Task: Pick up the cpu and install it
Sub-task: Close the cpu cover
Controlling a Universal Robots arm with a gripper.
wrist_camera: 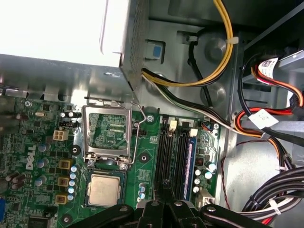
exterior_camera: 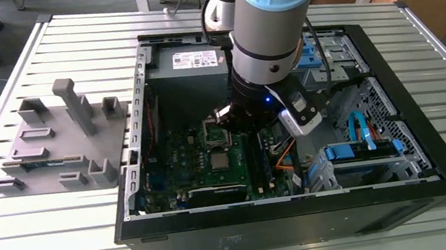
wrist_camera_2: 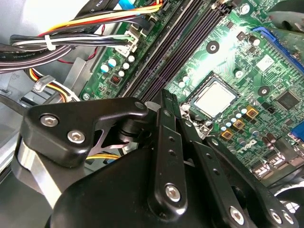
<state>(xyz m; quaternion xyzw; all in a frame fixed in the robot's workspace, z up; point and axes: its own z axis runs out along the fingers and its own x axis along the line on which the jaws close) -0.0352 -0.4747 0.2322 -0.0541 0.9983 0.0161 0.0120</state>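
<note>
My pincer (wrist_camera_2: 166,99) is clenched on nothing, close beside the cpu (wrist_camera_2: 216,99), which lies flat on the motherboard (wrist_camera_2: 228,52). I judge it seated, since the retention frame (wrist_camera: 107,130) beyond it stands open.

Count, this frame.
- 1 arm (exterior_camera: 271,26), 1 gripper (wrist_camera_2: 173,109).
- 1 case (exterior_camera: 299,216), 1 board (wrist_camera: 42,123) below the jaws.
- 1 cpu (wrist_camera: 104,190), near the jaws, off to one side.
- 1 open socket frame (wrist_camera: 107,130), just beside the cpu.
- 3 yellow square parts (wrist_camera: 65,165) in a row, with the cpu between them and the jaws.
- Memory slots (wrist_camera: 166,156) in front of the jaws: at least 3, exact number unclear.
- 1 power supply (exterior_camera: 188,72).
- 1 tray (exterior_camera: 50,140), well apart from the jaws, with 1 memory stick (exterior_camera: 45,162) on it.
- 1 table (exterior_camera: 53,242).
</note>
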